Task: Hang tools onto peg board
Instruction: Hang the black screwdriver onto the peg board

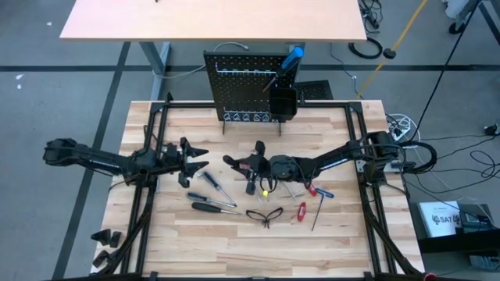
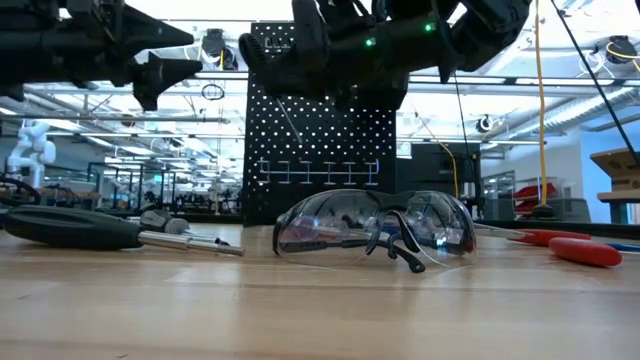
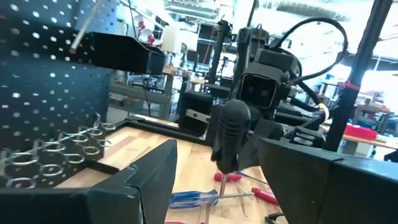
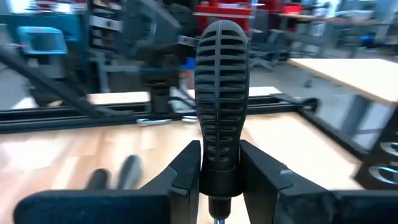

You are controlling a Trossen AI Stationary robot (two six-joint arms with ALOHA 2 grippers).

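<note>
The black peg board (image 1: 246, 87) stands upright at the table's far edge, with pale hooks (image 3: 62, 149) and a black bin (image 1: 283, 102) that holds a blue-handled tool (image 1: 293, 56). My right gripper (image 1: 255, 165) is over the table's middle, shut on a black ribbed screwdriver (image 3: 233, 132). My left gripper (image 1: 195, 161) hovers open to its left, its fingers (image 3: 158, 180) empty. Loose tools lie on the table: black-handled screwdrivers (image 1: 211, 203), a blue-handled screwdriver (image 3: 194, 199), red-handled hex keys (image 1: 301, 211) and black-framed glasses (image 2: 375, 225). My right gripper pinches the screwdriver's black ribbed handle at its lower end (image 4: 219, 171), just above the shaft, between the two fingers. The fingers come level from the table's right and lie across the handle. The screwdriver stands nearly upright, shaft (image 3: 228, 169) down, clear of the table.
A black frame rail (image 1: 258, 104) runs round the tabletop, passing behind the peg board's feet. Another table (image 1: 211, 19) stands beyond the far edge. Bare wood (image 1: 234, 250) lies toward the near edge.
</note>
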